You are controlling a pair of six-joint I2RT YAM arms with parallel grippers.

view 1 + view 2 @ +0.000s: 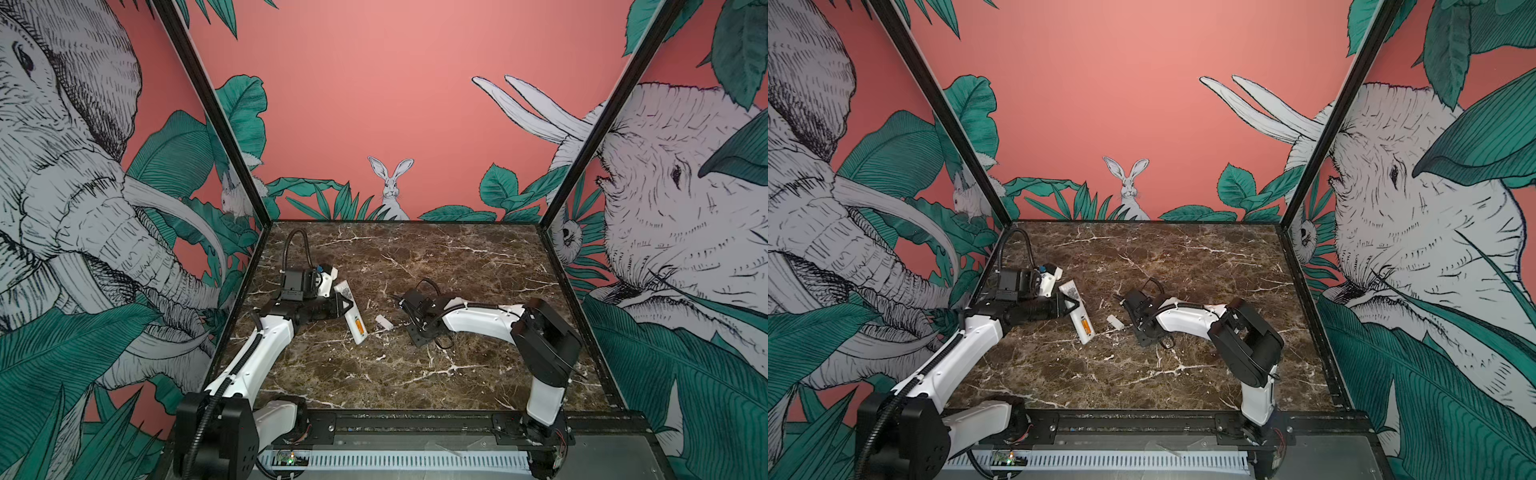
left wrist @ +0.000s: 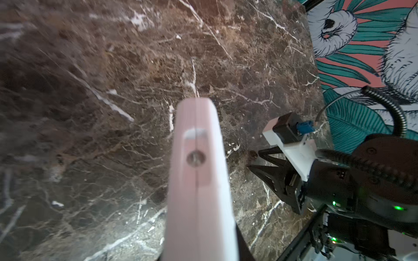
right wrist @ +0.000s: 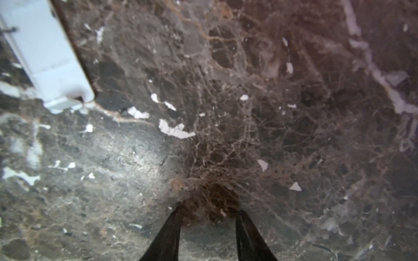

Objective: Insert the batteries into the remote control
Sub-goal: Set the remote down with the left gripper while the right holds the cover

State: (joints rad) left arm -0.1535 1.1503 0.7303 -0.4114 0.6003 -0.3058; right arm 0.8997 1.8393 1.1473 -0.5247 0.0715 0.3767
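One remote [image 1: 352, 316], one loose white cover [image 1: 383, 322] and two grippers are counted on the marble table [image 1: 415, 374]. Orange is seen in the open compartment at the remote's near end, where the batteries [image 1: 360, 328] are lodged. Whether one or two lie there cannot be told.

In both top views the remote's back is turned up, with a dark label beside the left gripper [image 1: 344, 307]. The cover is seen between the remote and the right gripper [image 1: 420, 332], apart from both. In the left wrist view only the remote's [image 2: 199, 180] narrow side is shown, with a seam and a small round hole, and the right gripper [image 2: 254, 159] is seen from the side. In the right wrist view only part of the cover [image 3: 52, 56] and bare marble are seen.

The remote is clamped nearer its far end by the left gripper, left of the table's centre. The right gripper [image 3: 208, 214] is released: its fingers [image 3: 167, 235] are held apart over bare marble, with nothing gripped. Whether the tips touch the table cannot be told.
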